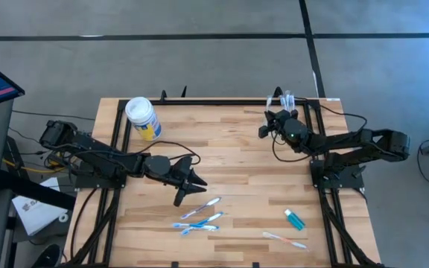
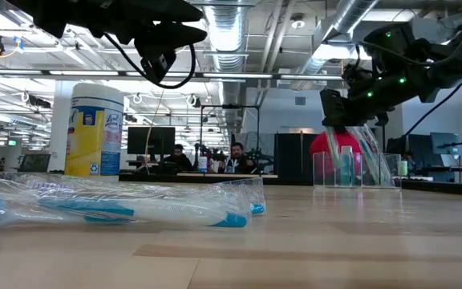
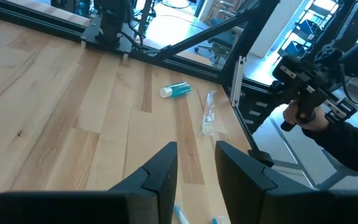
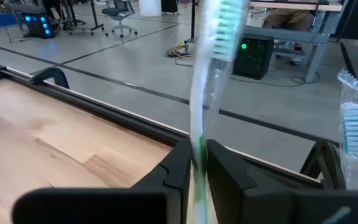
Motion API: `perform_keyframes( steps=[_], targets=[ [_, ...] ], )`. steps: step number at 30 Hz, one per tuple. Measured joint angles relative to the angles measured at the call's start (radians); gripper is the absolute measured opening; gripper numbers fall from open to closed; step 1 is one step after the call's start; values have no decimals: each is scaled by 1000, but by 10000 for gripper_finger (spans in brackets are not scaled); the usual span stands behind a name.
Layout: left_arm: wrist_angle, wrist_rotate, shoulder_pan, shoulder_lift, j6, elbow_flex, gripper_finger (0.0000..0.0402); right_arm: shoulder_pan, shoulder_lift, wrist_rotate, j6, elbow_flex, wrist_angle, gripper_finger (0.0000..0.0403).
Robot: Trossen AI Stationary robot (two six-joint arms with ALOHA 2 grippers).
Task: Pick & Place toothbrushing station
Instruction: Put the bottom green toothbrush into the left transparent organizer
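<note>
The toothbrushing station, a clear cup (image 2: 355, 170) (image 1: 287, 99), stands at the table's far right corner with wrapped toothbrushes (image 2: 366, 144) leaning in it. My right gripper (image 4: 197, 163) (image 1: 269, 125) hovers right over the cup, shut on a wrapped green-bristled toothbrush (image 4: 219, 31). A blue-bristled brush (image 4: 356, 127) stands beside it. My left gripper (image 3: 194, 168) (image 1: 188, 182) hangs open above the table's middle, with nothing between its fingers. My right gripper pinches the green-bristled toothbrush's handle (image 4: 197, 146) between its two fingers, through the clear wrapper. The fingers reach in about level and lie across the brush. It stands nearly upright with its head up. The fingers hide its lower end.
A white-lidded yellow-and-blue canister (image 1: 142, 117) stands at the far left. Several wrapped blue toothbrushes (image 1: 199, 217) lie near the front middle. A teal tube (image 1: 294, 219) and one more wrapped brush (image 1: 285, 240) lie at the front right. A person's hand (image 3: 303, 115) shows beyond the table.
</note>
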Motion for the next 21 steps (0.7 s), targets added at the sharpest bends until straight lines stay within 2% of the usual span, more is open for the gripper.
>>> perform_keyframes(
  steps=[21],
  targets=[
    [0, 0, 0, 0, 0, 0, 104, 8, -1, -25, -16, 0, -7, 51]
  ],
)
